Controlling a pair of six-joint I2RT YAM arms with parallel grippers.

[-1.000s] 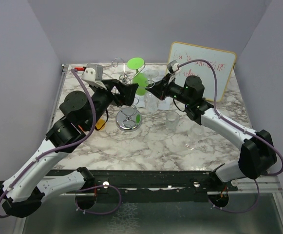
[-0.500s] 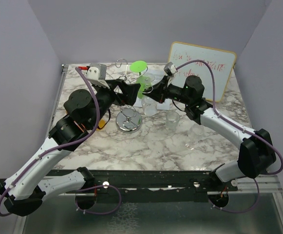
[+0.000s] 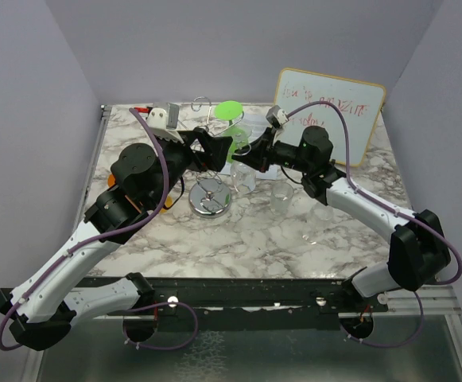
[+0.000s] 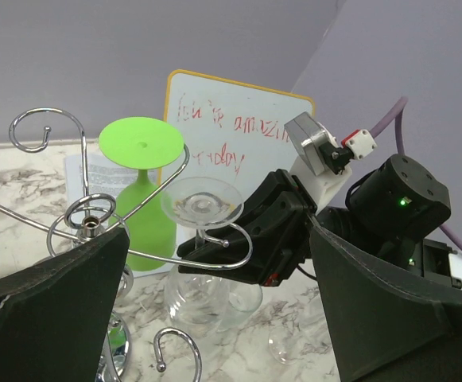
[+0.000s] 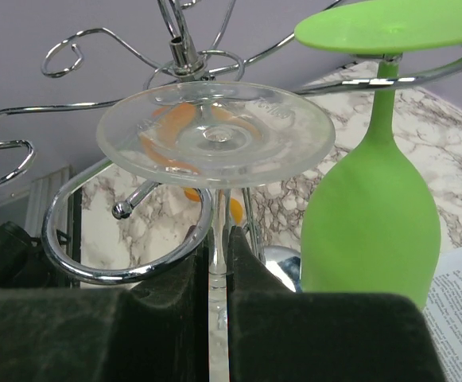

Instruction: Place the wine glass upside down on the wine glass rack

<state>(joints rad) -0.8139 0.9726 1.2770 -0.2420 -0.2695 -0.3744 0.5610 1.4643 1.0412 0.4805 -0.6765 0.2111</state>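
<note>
Wine glass (image 5: 215,135), clear and long-stemmed, is hanging upside down with its round foot uppermost above the middle of the grey-veined marble table (image 3: 254,247), and the right gripper (image 5: 217,263) is clamping its thin stem between two black fingers

Farthest left, the left gripper (image 4: 217,231) is holding nothing: its dark fingers (image 4: 56,302) are spreading wide at either edge of the left wrist view, and it is hovering just beside the top of the wine glass rack (image 3: 209,197), a shiny chrome wire stand with a round disc base and a central stem. Curled loop arms are fanning out from the top of that stem, and one loop (image 5: 95,263) is lying just under the clear foot, right against the glass stem; whether the stem is sitting inside the loop cannot be told

A bright green wine glass (image 5: 370,239) is hanging foot-up from the neighbouring loop, crowding the clear one closely. A printed sheet of white paper (image 5: 461,294) is lying on the table below them

Further right, a small clear tumbler (image 3: 281,196) is standing near the disc base, and a yellow-framed whiteboard with red writing (image 3: 330,111) is leaning at the far right corner
</note>
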